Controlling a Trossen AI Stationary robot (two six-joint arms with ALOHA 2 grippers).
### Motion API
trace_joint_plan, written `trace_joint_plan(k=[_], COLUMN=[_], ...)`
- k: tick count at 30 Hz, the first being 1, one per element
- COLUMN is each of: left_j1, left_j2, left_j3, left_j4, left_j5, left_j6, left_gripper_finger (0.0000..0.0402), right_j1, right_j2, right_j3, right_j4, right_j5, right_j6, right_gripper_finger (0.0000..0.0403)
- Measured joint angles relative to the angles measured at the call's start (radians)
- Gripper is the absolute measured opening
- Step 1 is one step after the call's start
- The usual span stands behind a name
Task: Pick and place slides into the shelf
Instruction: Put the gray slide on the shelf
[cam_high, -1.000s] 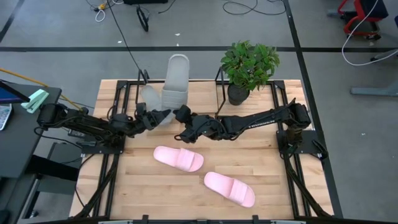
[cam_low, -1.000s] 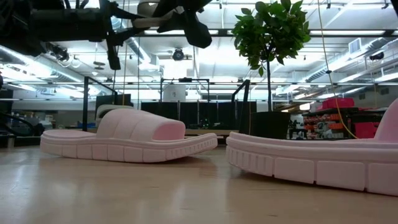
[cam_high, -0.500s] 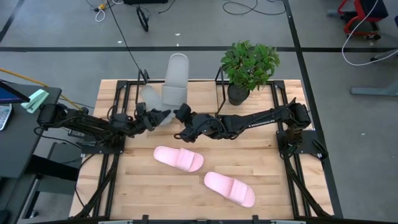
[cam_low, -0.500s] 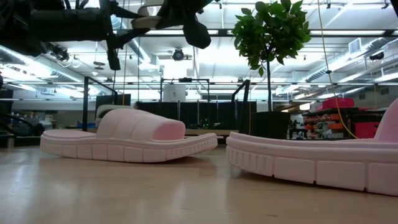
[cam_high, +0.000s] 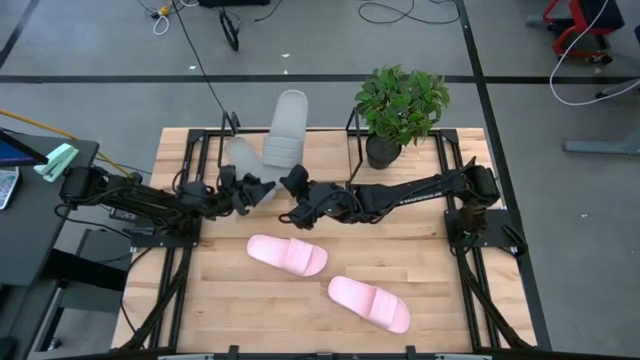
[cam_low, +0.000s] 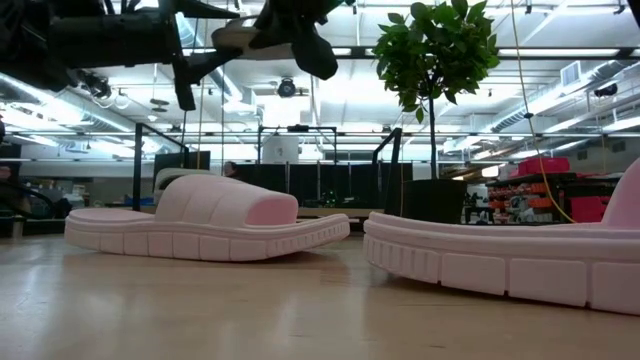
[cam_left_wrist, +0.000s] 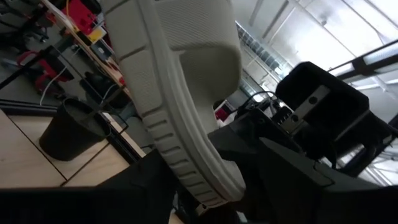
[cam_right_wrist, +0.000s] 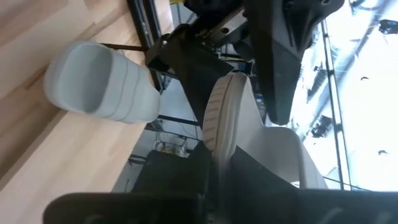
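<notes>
A grey slide (cam_high: 282, 135) hangs in the air above the shelf (cam_high: 352, 150), its far end reaching past the table's far edge. My right gripper (cam_high: 293, 185) is shut on its near end. My left gripper (cam_high: 258, 188) is open, with a finger on either side of that same end (cam_left_wrist: 214, 183). A second grey slide (cam_high: 240, 155) rests sole down on the shelf's board, beside the held one. Two pink slides (cam_high: 287, 255) (cam_high: 368, 303) lie sole down on the table, nearer the front. My right gripper pinches the sole's rim (cam_right_wrist: 219, 134) at the grey slide's near end between its two fingers. The fingers come about level from the table's right side. The slide is lifted clear and juts out from them toward the far edge. Whether my left gripper's fingers touch the slide, I cannot tell.
A potted green plant (cam_high: 400, 100) stands at the far edge, right of the shelf. The shelf's thin black end frames (cam_high: 230, 130) rise on both sides of the board. Bare wood lies around the pink slides at the table's front.
My left gripper has opened around the slide's near end while my right gripper has shut on it; both hands stayed in place. The slide's far end has swung slightly toward the table's right.
</notes>
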Motion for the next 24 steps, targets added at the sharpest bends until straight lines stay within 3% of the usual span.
trace_joint_plan(k=[9,24], left_j1=[-0.015,-0.052], left_j2=[0.0,-0.005], left_j3=[-0.013,-0.178], left_j4=[-0.021,0.1], left_j5=[0.062,0.106], left_j6=[0.02,0.007], left_gripper_finger=[0.0229,0.0238], right_j1=[-0.017,-0.016], right_j2=[-0.004,0.002], right_j3=[0.002,-0.002], right_j4=[-0.112,-0.162], right_j5=[-0.035,-0.072], right_j6=[0.056,0.132], right_gripper_finger=[0.0027,0.0027])
